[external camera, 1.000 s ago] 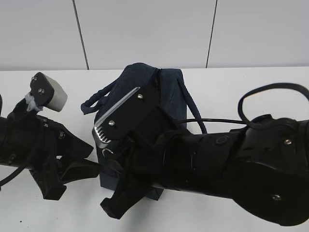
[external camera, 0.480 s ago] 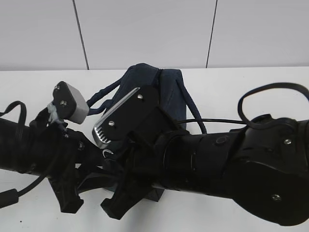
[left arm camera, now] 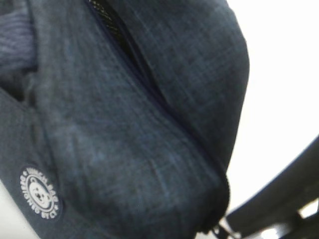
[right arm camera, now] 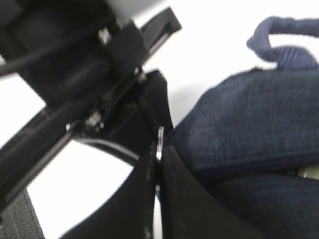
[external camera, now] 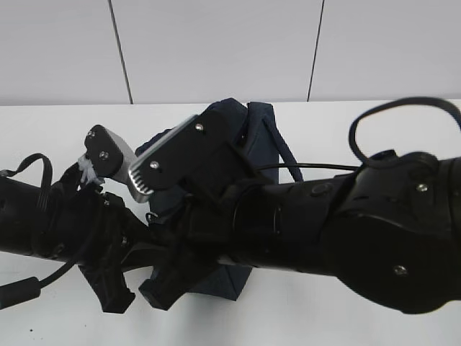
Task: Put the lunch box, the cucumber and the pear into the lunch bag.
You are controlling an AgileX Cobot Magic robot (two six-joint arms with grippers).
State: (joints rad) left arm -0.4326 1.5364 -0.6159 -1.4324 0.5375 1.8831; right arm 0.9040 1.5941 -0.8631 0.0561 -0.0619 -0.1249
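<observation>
The dark navy lunch bag (external camera: 261,137) stands mid-table, mostly hidden behind both arms. My left gripper (external camera: 154,244) presses into its left side. In the left wrist view the lunch bag (left arm camera: 149,124) fills the frame and buries the fingers, which are shut on its fabric. My right gripper (right arm camera: 158,149) reaches across the front of the lunch bag (right arm camera: 249,119). It is shut on a thin silver zipper ring pull (right arm camera: 159,142) at the bag's edge. In the exterior view the right gripper (external camera: 170,280) sits low by the bag's front left corner. Apart from a yellow-green bit showing through the bag's opening, the lunch box, cucumber and pear are out of view.
White table (external camera: 360,115) with a white panelled wall behind. A padded bag handle (right arm camera: 279,35) loops up at the back; another handle (external camera: 286,155) hangs on the bag's right. A round logo patch (left arm camera: 41,193) marks the bag's side. The two arms crowd together.
The left arm moved right up against the bag and its jaws went from open to shut. The right arm shifted slightly left and up, and the bag's top sagged slightly to the right.
</observation>
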